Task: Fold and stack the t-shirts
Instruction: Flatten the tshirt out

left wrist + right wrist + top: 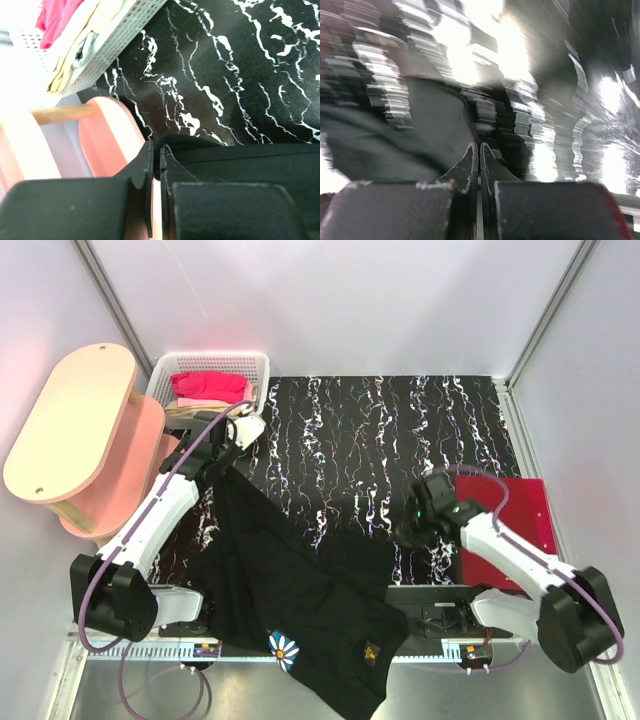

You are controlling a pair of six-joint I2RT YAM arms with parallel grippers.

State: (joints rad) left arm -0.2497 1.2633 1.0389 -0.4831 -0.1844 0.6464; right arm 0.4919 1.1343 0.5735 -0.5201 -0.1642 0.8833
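Note:
A black t-shirt (290,590) with a daisy print (285,648) hangs stretched from the left of the table down past its near edge. My left gripper (228,458) is shut on its upper edge. In the left wrist view the black cloth (250,165) is pinched between the jaws of that gripper (156,147). My right gripper (408,532) is shut just right of the shirt's right edge. The blurred right wrist view shows that gripper (479,145) with nothing seen between the jaws and dark cloth (395,145) to their left. A dark red board or folder (515,525) lies flat at the right. A pink t-shirt (205,387) (52,15) sits in the basket.
A white mesh basket (215,358) (115,45) stands at the back left, with pale cloth under the pink shirt. A pink two-tier stool (70,420) (107,135) stands left of the black marbled surface (380,430). White walls close in the back and sides.

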